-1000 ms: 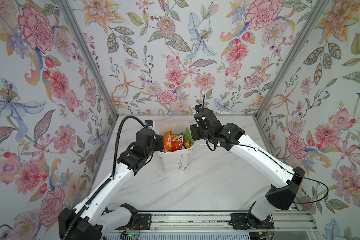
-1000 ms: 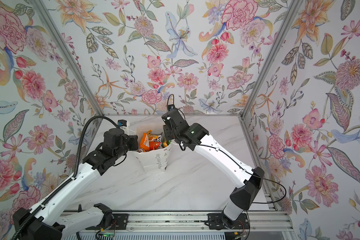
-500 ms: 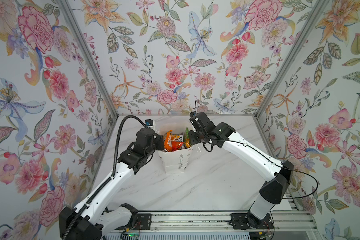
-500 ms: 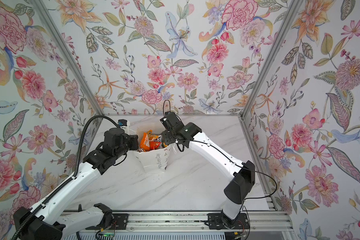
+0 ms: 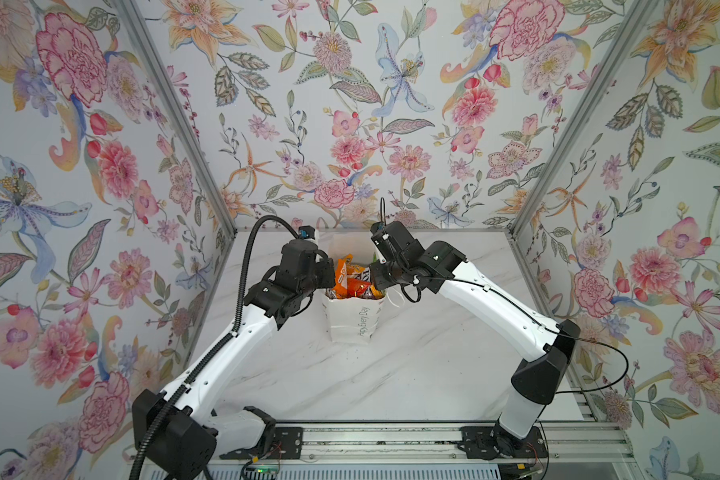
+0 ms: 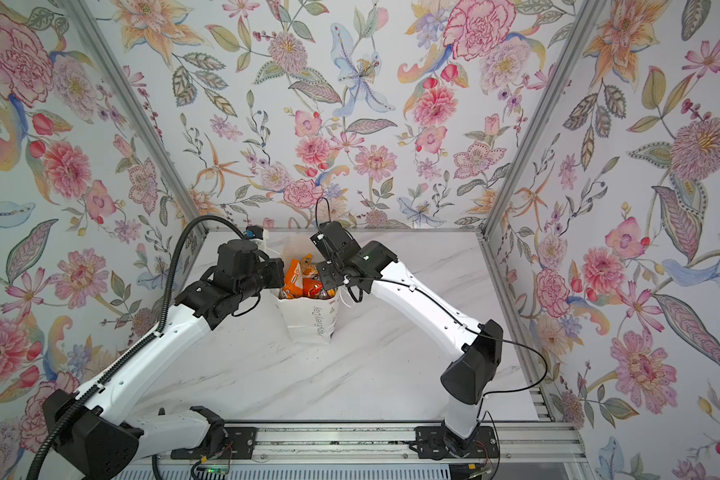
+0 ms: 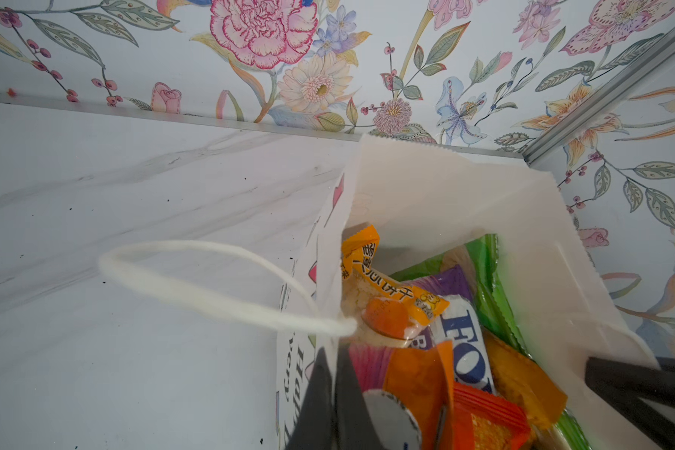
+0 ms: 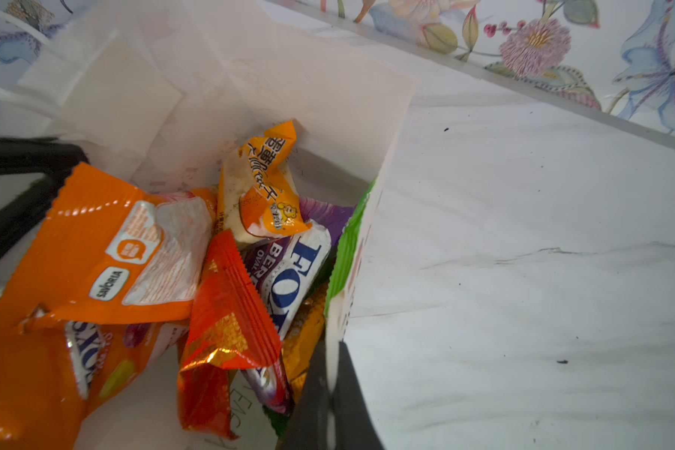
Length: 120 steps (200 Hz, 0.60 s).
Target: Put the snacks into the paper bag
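We see a marble table (image 5: 391, 374) and floral walls (image 5: 350, 104); the wrist views show our left gripper (image 7: 334, 362) and right gripper (image 8: 332, 358) each pinching the paper bag (image 7: 445, 187).

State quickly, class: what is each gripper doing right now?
Left gripper: closed, pinching the paper bag rim.
Right gripper: closed, pinching the bag's opposite rim.

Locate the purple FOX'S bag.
In the right wrist view the purple FOX'S bag lies inside the paper bag toward its right side, under the yellow-orange sachet, between the orange-red sachet and the green chips bag.
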### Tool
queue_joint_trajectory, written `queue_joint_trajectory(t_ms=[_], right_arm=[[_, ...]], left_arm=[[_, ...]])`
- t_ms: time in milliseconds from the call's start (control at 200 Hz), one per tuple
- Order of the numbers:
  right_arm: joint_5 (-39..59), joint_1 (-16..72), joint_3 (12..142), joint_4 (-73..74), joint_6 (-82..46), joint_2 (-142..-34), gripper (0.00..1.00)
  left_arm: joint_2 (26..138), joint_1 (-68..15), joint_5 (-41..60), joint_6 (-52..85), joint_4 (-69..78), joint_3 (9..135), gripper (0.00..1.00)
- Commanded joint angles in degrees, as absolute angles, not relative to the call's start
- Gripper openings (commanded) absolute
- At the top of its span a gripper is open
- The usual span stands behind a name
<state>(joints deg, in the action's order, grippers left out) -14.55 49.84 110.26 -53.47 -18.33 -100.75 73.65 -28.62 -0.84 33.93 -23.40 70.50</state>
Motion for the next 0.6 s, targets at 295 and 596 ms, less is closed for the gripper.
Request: queue_joint_trajectory(t_ms=[295, 596], right_arm=[[-9.2, 39.1, 89.7, -38.6, -24.0, -82.9, 0.0], [-3.0, 32.6, 86.0, -37.1, -24.2, -84.0, 0.0]], left_arm=[[80.7, -39.4, -2.0, 35.3, -15.6, 79.3, 0.0], [90.1, -40.4, -3.9, 33.4, -24.7, 89.3, 0.0]])
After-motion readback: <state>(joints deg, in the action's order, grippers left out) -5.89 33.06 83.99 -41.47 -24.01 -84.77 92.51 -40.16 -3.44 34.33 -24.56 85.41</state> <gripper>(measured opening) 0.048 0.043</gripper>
